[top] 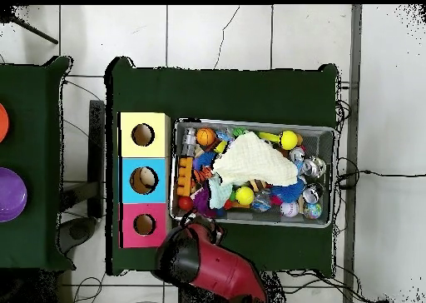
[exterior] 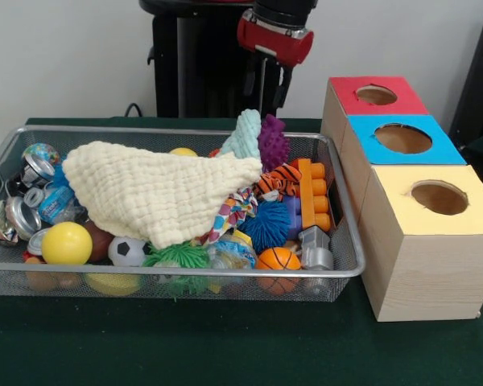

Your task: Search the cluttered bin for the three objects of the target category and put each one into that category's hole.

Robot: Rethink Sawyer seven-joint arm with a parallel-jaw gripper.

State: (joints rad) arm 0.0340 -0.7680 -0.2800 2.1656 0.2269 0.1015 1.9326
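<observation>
The silver wire bin (exterior: 185, 274) lies on the green table, full of toys; it also shows in the overhead view (top: 326, 131). A cream knitted cloth (exterior: 153, 191) covers its middle. Around it lie a yellow ball (exterior: 66, 243), a soccer ball (exterior: 127, 251), a basketball (exterior: 278, 259), a blue spiky ball (exterior: 267, 227) and an orange brick (exterior: 315, 195). My gripper (exterior: 266, 92) hangs open and empty above the bin's far right corner, just behind a teal plush (exterior: 244, 135) and a purple spiky toy (exterior: 272, 141). The red-topped box's hole (exterior: 376, 95) is to its right.
The blue-topped box (exterior: 402, 121) and yellow-topped box (exterior: 435, 221) stand in a row with the red one, right of the bin. Several cans (exterior: 20, 215) crowd the bin's left end. In the overhead view a side table holds a purple plate (top: 10, 193).
</observation>
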